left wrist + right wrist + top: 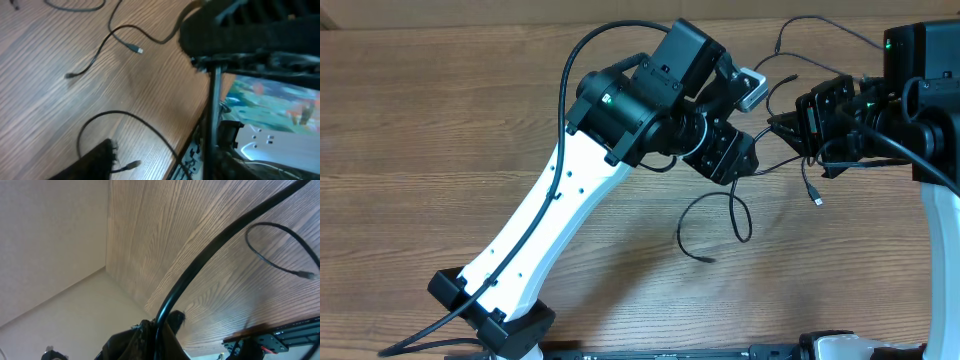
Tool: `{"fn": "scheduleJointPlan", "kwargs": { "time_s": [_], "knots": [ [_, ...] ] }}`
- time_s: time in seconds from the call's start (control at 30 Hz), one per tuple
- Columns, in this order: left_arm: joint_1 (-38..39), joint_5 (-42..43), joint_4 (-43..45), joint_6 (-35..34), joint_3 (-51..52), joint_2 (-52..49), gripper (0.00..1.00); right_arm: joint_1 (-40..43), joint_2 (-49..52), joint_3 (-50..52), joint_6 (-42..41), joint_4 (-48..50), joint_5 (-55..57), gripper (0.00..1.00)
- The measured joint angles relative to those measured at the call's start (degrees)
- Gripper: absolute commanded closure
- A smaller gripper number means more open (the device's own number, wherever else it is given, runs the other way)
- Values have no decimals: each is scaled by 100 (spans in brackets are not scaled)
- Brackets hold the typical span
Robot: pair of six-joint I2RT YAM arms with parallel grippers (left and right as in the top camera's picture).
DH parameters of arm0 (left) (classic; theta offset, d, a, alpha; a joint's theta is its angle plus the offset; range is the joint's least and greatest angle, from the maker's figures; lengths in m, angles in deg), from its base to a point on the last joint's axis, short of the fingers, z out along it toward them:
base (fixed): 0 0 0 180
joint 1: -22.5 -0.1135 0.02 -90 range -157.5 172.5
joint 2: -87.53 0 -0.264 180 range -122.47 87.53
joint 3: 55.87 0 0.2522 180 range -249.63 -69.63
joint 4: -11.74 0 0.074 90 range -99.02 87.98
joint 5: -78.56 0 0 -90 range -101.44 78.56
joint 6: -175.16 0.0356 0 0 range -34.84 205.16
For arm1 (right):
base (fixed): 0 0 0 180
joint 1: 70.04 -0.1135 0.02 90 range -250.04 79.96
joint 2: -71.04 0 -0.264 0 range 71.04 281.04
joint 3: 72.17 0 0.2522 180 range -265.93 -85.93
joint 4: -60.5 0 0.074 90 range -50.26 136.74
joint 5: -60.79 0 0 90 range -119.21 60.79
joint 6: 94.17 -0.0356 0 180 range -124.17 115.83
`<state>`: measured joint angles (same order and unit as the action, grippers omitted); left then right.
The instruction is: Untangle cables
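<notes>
Fingers (142,337) of the right gripper (782,125) pinch one black strand of the cables (817,198), which runs up past the wrist camera. Beside it is the left gripper (745,150); its fingers are spread. Loose loops and a silver-tipped plug (137,49) lie on the wood tabletop (440,120) below.
</notes>
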<state>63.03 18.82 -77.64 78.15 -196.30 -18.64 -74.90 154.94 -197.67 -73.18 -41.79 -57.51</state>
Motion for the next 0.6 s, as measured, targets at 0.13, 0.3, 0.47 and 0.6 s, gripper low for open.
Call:
{"fn": "scheduleJointPlan", "kwargs": {
  "time_s": [0.13, 0.3, 0.47, 0.6],
  "knots": [
    [0, 184, 66, 15, 0, 0, 83, 0, 0, 0, -4, 4, -2, 96],
    [0, 306, 76, 13, 0, 0, 96, -4, 2, 0, 61, 39, 129, 96],
    [2, 323, 125, 9, 0, 0, 96, -22, 2, 0, 315, 26, 374, 87],
    [11, 57, 59, -199, 0, 0, 96, -9, 2, 0, 879, 61, 632, 43]
  ]
}}
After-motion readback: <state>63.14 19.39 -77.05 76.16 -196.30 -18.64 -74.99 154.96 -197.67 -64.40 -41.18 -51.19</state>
